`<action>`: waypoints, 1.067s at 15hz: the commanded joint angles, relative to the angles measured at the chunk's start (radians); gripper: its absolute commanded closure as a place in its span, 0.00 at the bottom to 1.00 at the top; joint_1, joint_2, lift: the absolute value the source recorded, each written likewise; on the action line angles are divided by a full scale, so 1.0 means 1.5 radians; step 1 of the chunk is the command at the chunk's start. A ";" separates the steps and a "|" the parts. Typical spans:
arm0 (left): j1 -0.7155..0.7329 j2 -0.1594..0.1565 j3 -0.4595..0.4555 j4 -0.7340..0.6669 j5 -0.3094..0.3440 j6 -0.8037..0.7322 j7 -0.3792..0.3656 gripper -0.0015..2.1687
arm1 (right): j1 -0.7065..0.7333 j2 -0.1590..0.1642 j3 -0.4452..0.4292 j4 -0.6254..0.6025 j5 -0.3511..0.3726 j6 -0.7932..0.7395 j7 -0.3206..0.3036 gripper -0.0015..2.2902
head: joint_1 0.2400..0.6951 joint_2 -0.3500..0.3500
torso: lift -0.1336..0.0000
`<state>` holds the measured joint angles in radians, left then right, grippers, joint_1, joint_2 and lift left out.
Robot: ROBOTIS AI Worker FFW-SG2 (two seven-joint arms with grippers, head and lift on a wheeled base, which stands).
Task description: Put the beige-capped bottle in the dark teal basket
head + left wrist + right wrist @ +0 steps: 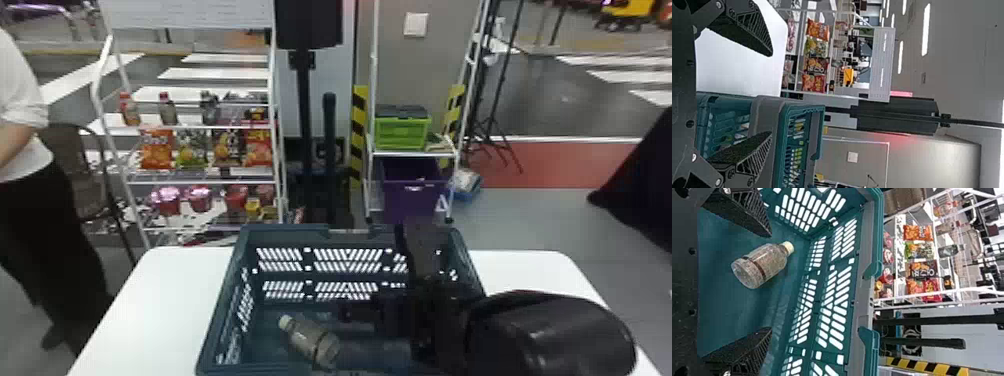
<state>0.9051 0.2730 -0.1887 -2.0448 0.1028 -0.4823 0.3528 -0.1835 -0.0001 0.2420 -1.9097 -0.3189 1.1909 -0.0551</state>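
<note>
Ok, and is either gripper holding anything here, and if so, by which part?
Nothing is held. The left gripper and the right gripper are both open, and the beige-capped bottle lies in the dark teal basket.

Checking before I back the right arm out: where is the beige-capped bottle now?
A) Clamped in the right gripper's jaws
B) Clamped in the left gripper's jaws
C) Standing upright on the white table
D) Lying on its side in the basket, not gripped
D: the bottle lies on its side inside the basket, and the jaws of the right gripper stand wide apart, clear of it.
</note>
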 commanded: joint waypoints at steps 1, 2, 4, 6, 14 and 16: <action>0.000 0.000 0.000 -0.002 0.000 0.000 0.000 0.09 | 0.010 -0.003 -0.005 -0.010 0.000 0.005 0.000 0.02 | 0.57 0.50 | 1.00; 0.000 -0.001 0.000 0.000 0.000 0.000 0.000 0.09 | 0.015 -0.004 -0.008 -0.018 0.000 0.009 0.000 0.02 | 0.57 0.50 | 1.00; 0.000 -0.001 0.000 0.003 0.000 -0.002 0.000 0.09 | 0.029 -0.011 -0.012 -0.040 0.000 0.009 0.000 0.02 | 0.57 0.50 | 1.00; 0.000 -0.001 0.000 0.003 0.000 -0.002 0.000 0.09 | 0.053 -0.025 -0.018 -0.077 0.001 0.009 0.000 0.02 | 0.57 0.50 | 1.00; -0.010 -0.002 -0.004 0.010 0.001 -0.002 0.000 0.09 | 0.313 -0.101 -0.132 -0.265 -0.001 -0.216 0.037 0.02 | 0.57 0.50 | 1.00; -0.010 -0.002 -0.004 0.011 0.001 0.000 0.000 0.09 | 0.397 -0.101 -0.170 -0.273 -0.001 -0.312 0.062 0.02 | 0.57 0.50 | 1.00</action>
<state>0.8897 0.2700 -0.1948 -2.0282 0.1046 -0.4849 0.3528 0.3264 -0.1496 0.0260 -2.3100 -0.3203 0.8215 0.0249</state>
